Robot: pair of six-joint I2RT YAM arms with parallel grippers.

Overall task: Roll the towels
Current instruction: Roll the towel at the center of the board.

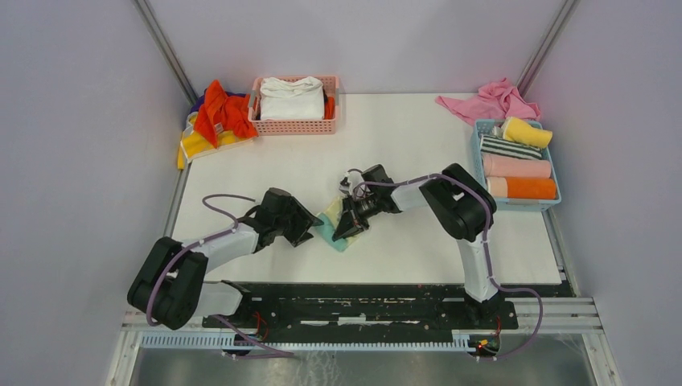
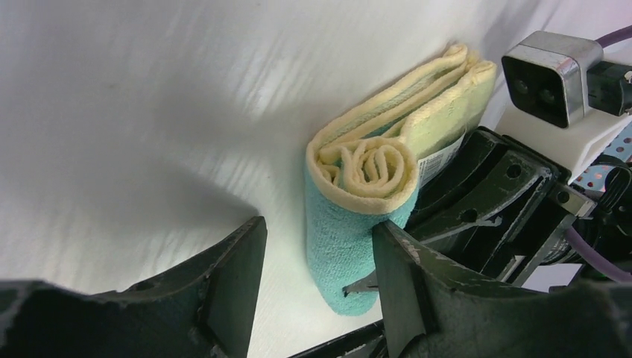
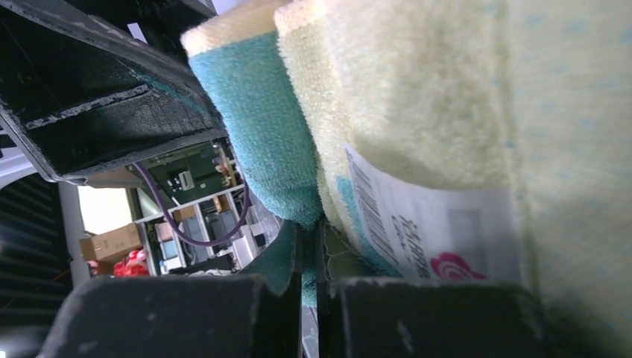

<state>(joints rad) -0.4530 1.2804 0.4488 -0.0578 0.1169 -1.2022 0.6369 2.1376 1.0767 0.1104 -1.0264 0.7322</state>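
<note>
The pale yellow and teal towel (image 1: 332, 219) lies mid-table, mostly rolled into a short fat cylinder. In the left wrist view its spiral end (image 2: 365, 168) faces the camera with the teal side outermost. My left gripper (image 1: 310, 229) is open. Its jaws stand wide apart at the roll's near end (image 2: 317, 291), and the right finger (image 2: 406, 283) touches the teal cloth. My right gripper (image 1: 347, 229) is on the roll's other side, shut on the towel's teal edge (image 3: 313, 253). The towel (image 3: 417, 97) and its white label fill the right wrist view.
A pink basket (image 1: 293, 125) at the back holds a white cloth. Loose orange-red, yellow and purple cloths (image 1: 215, 117) are heaped back left. A blue basket (image 1: 555, 201) at the right holds several rolled towels. A pink cloth (image 1: 486, 103) lies behind it.
</note>
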